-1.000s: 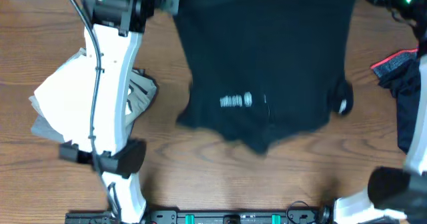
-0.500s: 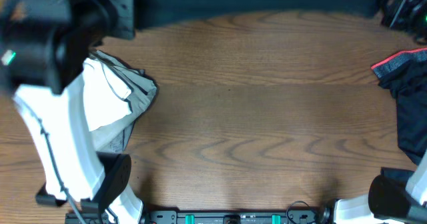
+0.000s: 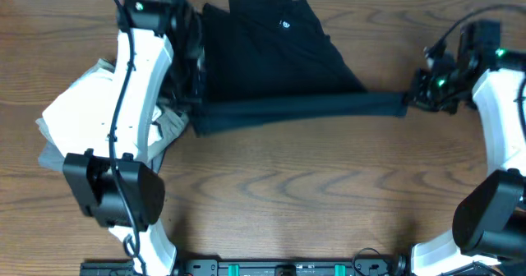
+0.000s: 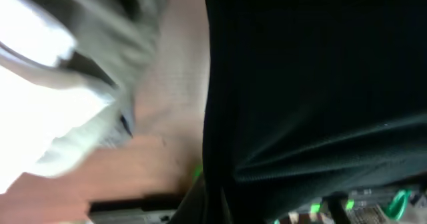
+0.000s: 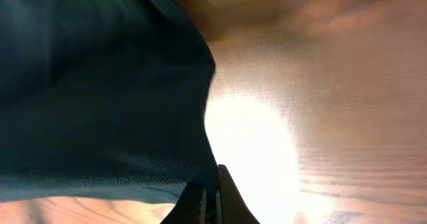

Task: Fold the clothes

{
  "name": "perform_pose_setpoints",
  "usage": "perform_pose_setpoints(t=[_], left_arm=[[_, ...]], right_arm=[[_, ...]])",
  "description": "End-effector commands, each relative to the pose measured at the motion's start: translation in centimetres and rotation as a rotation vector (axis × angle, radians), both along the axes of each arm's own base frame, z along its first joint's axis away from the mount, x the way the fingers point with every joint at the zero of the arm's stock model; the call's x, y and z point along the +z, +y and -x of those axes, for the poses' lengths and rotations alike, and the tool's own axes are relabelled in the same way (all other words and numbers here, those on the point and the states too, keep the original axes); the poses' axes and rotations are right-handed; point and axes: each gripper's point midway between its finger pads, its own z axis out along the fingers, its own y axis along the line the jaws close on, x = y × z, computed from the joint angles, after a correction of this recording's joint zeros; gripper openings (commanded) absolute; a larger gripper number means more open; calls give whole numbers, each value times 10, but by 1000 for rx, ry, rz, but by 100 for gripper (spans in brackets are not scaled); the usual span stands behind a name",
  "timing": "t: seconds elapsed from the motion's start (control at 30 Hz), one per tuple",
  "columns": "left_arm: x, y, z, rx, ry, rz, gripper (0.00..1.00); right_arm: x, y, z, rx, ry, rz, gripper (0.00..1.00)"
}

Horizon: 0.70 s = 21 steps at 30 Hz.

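One black T-shirt [image 3: 271, 54] across table [image 3: 329, 186]

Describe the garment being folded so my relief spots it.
Look at the far edge, centre, of the wooden table. The black T-shirt lies there, its near edge stretched between left hand and right hand. Unlike the pale pile at left, it is black with a tiny white logo.

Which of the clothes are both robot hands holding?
The black T-shirt, pulled tight between the left gripper and the right gripper. The white and grey-beige clothes lie piled at the left, held by nobody.
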Motion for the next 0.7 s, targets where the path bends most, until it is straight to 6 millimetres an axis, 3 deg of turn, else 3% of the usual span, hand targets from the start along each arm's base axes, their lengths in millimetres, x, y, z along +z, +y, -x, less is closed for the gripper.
perform_pose_setpoints(t=[0.0, 0.2, 0.4, 0.5, 0.53, 0.57, 0.67], left_arm=[[-11, 6, 40, 89, 66, 4, 6], [-49, -11, 95, 173, 162, 111, 6], [-88, -6, 141, 207, 277, 87, 9], [-96, -9, 143, 212, 277, 105, 13], [-96, -9, 143, 212, 276, 105, 17], [-95, -9, 143, 212, 275, 105, 28], [-94, -8, 142, 207, 273, 103, 37]], right_arm=[[-21, -1, 19, 3, 47, 16, 2], [-50, -3, 46, 23, 136, 46, 5], [-67, -3, 68, 34, 205, 55, 12], [-71, -1, 74, 53, 222, 51, 25], [-71, -1, 75, 53, 223, 51, 27], [-71, -1, 74, 52, 220, 52, 30], [-64, 5, 58, 61, 140, 10, 33]])
